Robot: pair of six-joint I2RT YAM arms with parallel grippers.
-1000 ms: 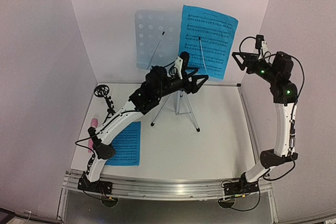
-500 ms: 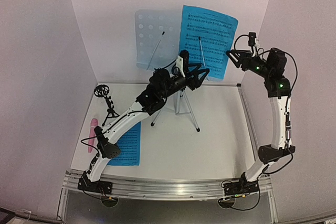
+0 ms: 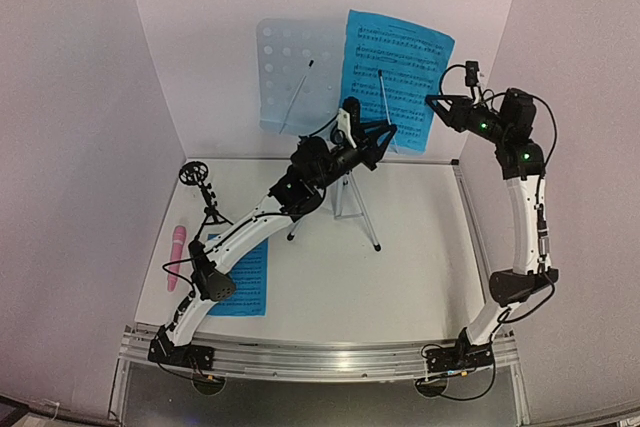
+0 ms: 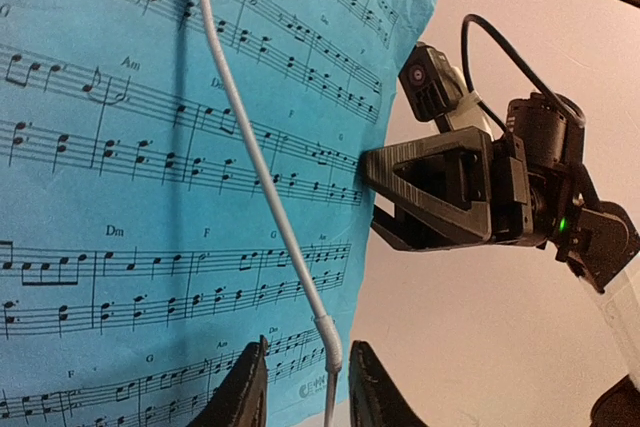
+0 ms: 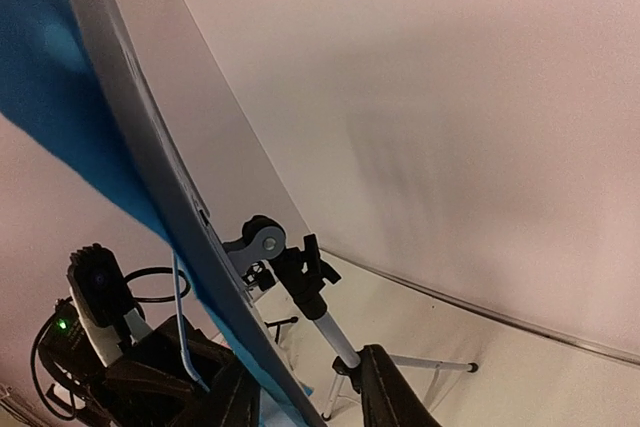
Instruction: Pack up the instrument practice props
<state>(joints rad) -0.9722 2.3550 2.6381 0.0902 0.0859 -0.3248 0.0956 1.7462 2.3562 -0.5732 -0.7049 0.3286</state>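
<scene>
Blue and printed with black staves, one music sheet point(image 3: 240, 277) lies flat on the matte white bench point(image 3: 420, 277) near its front-left corner, partly under the left arm. Just beyond it, along the left edge, lies the smooth pink stick microphone point(image 3: 177, 256). Farther back stands the small black tripod mic stand point(image 3: 203, 192), its ring mount on top. Toward the middle of the back edge rises the music stand point(image 3: 352, 209) on thin silver tube legs, carrying a tilted pale-blue desk point(image 3: 290, 67) punched with round holes. The second music sheet point(image 3: 400, 67) covers the desk's right part, with a thin wire retainer point(image 4: 265, 182) across it. The left tool point(image 4: 308, 382) is narrowly parted, its black fingers either side of the wire's lower end with a gap showing. The right tool point(image 5: 305, 397), also partly parted, straddles the right edge of desk and sheet, with a gap beside one finger.
</scene>
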